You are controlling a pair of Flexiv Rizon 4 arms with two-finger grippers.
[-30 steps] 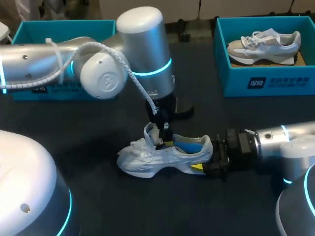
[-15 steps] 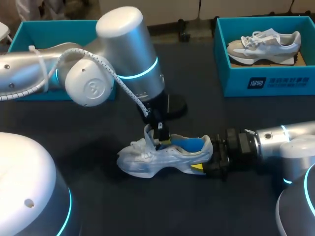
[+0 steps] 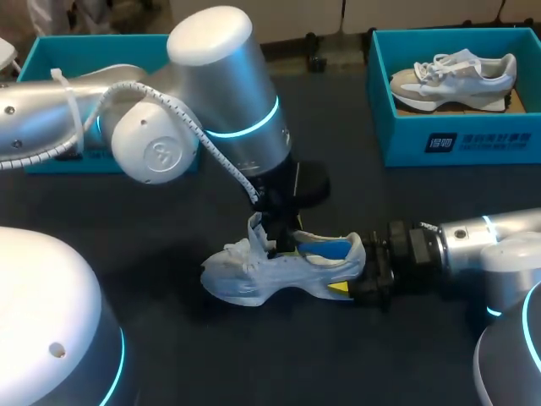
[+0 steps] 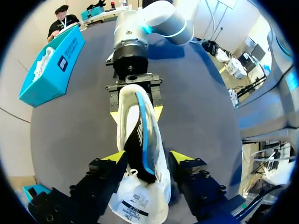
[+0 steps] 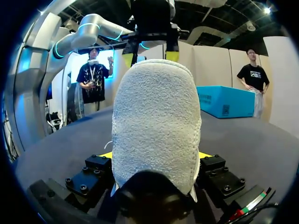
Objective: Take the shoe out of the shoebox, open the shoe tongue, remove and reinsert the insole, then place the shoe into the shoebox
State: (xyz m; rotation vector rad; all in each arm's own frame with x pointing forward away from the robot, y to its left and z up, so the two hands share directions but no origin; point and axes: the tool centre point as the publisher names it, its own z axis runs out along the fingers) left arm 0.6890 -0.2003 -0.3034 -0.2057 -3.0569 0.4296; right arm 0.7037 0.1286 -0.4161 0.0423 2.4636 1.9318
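While the white sneaker [image 3: 254, 275] stands on the desk [image 3: 169, 338], its heel is clamped in the right jaws, and the left jaws are spread astride its tongue [image 4: 135, 203]. It is judged light and soft, so the tongue's edge is best pinched.

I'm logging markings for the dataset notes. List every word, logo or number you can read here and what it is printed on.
Right shoebox front: white logo and characters, too blurred to read.
Left shoebox front: white print, mostly hidden by the left arm.
Sneaker tongue label: dark print, too small to read.
Nothing reads clearly enough to quote.
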